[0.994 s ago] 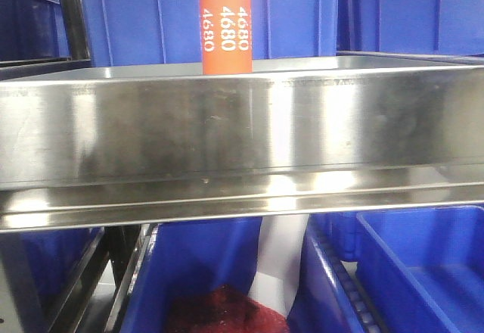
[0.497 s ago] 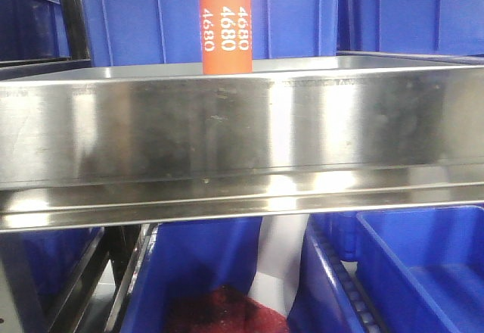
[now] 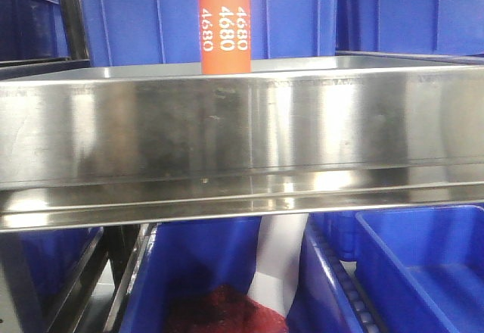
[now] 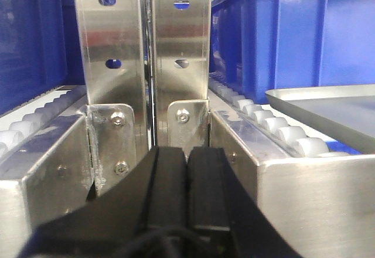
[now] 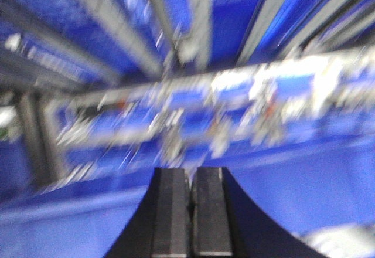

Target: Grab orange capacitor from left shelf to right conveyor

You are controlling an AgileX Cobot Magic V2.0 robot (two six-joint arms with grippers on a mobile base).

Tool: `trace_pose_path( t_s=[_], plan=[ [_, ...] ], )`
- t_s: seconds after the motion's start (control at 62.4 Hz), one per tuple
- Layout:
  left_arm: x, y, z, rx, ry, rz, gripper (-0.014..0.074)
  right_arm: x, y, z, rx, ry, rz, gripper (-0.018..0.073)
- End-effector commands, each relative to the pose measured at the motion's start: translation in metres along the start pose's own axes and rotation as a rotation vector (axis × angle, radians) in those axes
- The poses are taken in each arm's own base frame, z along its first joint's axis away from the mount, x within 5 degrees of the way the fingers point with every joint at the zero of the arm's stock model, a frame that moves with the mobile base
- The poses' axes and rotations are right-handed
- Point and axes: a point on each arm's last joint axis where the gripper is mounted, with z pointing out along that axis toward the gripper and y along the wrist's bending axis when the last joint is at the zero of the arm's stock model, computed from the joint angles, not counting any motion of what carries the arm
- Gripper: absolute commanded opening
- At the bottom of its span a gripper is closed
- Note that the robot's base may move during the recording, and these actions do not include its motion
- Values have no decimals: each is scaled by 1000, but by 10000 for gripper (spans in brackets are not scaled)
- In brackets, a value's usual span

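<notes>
The orange capacitor stands upright in the left shelf tray, behind its tall shiny front lip, left of centre in the front view. White "4680" numerals show on its side. My left gripper is shut and empty, pointing at a steel rack post between roller tracks. My right gripper is shut and empty; its view is blurred, showing only blue bins and metal rails. Neither gripper shows in the front view. The right conveyor is out of view.
Blue plastic bins stand behind the tray and below it. A red mass lies in a lower bin. In the left wrist view, white rollers, a blue bin and a silver tray corner sit at the right.
The front view has shifted very slightly; the capacitor and the tray stand as before.
</notes>
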Motion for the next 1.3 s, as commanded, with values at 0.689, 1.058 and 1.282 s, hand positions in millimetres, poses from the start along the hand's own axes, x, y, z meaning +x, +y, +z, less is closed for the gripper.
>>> trace_pose_path(
  t_s=[0.689,1.058,1.282],
  plan=[
    [-10,0,0,3,-85,-6,-105,128,125,160,-482,587,-84,627],
    [-10,0,0,3,-85,-6,-105,165,139,177,-539,549,-43,627],
    [-10,0,0,3,-85,-6,-105,188,144,188,-571,496,-6,624]
  ],
)
